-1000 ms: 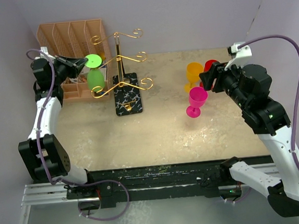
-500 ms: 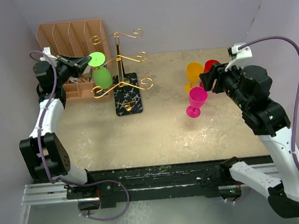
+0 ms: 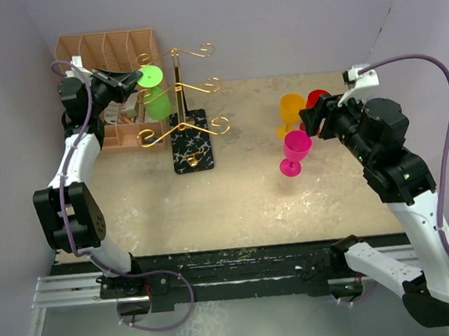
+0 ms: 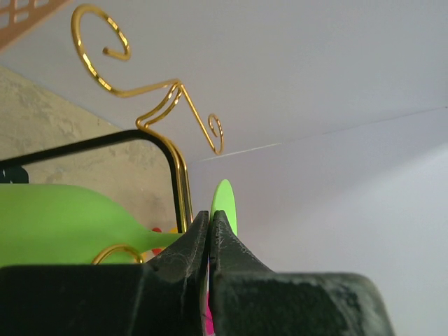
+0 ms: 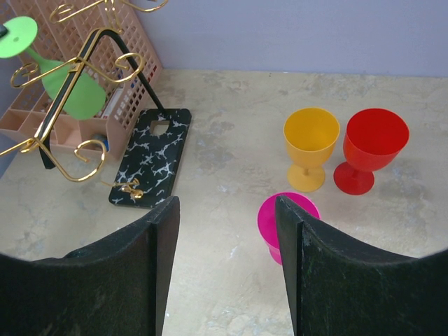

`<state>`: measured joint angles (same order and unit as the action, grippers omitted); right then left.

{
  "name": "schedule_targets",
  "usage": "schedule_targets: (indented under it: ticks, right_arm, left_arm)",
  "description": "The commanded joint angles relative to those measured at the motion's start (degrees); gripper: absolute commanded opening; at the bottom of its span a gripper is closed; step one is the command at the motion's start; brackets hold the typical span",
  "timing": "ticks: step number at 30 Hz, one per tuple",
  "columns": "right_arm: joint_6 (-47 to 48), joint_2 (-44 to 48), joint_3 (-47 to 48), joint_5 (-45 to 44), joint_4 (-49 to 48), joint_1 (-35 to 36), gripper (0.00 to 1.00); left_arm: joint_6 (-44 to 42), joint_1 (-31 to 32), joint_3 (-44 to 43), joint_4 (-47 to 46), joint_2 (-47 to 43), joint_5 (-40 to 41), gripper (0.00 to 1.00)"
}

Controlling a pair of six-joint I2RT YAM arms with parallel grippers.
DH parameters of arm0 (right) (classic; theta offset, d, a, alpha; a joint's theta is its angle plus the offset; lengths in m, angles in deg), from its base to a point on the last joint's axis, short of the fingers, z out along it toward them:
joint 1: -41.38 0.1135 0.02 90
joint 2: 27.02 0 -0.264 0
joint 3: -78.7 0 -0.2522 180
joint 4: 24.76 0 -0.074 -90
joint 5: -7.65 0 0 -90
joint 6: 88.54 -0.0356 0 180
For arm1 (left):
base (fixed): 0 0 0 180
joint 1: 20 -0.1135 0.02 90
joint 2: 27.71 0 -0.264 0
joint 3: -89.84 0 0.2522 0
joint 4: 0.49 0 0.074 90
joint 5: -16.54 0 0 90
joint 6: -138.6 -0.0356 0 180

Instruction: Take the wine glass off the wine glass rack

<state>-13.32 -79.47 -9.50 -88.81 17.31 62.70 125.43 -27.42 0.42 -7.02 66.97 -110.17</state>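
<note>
The wine glass (image 3: 157, 105) is being gripped by its foot in the left gripper (image 3: 132, 80), whose jaws are pinched onto it. It is being held tilted among the left hooks of the rack (image 3: 192, 143). The right gripper (image 5: 225, 206) is being held wide apart above the bench (image 3: 235, 198), well right of the rack.

The green wine glass (image 3: 158, 105) hangs tilted, foot uppermost, its disc foot pinched in the left end effector (image 3: 133, 79). Just beyond stands the upright gold wine glass rack (image 3: 194, 135).
</note>
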Motion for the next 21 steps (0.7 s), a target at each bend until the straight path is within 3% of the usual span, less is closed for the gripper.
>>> schedule_targets:
  ticks: [1,10,21]
  right_arm:
    - [-0.3,0.2,-0.3,0.4,-3.3,-0.1,0.59]
    - [-0.7,-0.9,0.1,3.0,-4.3,-0.1,0.59]
    - [-3.4,-1.4,0.8,9.5,-5.5,-0.1,0.59]
  left_arm:
    - [-4.0,0.0,-5.5,-4.3,-0.1,3.9,0.0]
    - [-11.1,0.0,-6.2,-2.6,-4.1,12.7,0.0]
    - [-7.7,0.0,-2.1,-4.0,-18.7,13.5,0.0]
